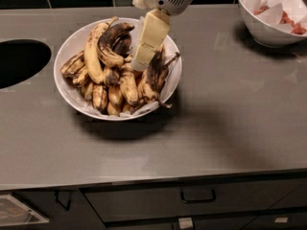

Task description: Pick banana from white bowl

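Hanging over the white bowl (76, 35), the gripper (137, 63) points into the bananas (127, 83). It is empty; I cannot tell whether it is open or closed. Better to single out one top banana.

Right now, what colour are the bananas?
Bananas: yellow, blotched black; camera view. Gripper over white bowl.
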Robot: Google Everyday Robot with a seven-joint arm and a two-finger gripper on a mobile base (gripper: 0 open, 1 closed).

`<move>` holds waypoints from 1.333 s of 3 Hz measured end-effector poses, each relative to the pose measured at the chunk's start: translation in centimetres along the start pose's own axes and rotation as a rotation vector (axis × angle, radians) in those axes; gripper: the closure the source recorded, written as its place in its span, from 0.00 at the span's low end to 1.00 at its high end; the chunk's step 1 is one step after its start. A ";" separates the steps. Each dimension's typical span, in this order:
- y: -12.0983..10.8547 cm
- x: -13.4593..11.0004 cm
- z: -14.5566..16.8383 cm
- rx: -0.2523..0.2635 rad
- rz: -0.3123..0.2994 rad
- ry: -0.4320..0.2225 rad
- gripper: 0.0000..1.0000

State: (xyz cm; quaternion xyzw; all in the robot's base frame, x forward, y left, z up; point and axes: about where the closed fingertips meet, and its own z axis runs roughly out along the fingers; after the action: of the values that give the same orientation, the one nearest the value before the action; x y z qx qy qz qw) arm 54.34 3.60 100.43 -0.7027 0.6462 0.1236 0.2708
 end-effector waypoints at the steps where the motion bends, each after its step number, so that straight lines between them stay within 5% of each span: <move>1: -0.1 -2.7 2.6 -0.051 -0.023 -0.021 0.00; 2: -0.2 -2.9 2.8 -0.052 -0.013 -0.019 0.00; 4: -0.2 -3.5 5.6 -0.012 0.213 -0.097 0.00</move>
State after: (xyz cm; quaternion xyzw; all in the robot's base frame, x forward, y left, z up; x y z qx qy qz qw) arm 55.04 9.57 97.67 -0.6251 0.7025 0.1892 0.2826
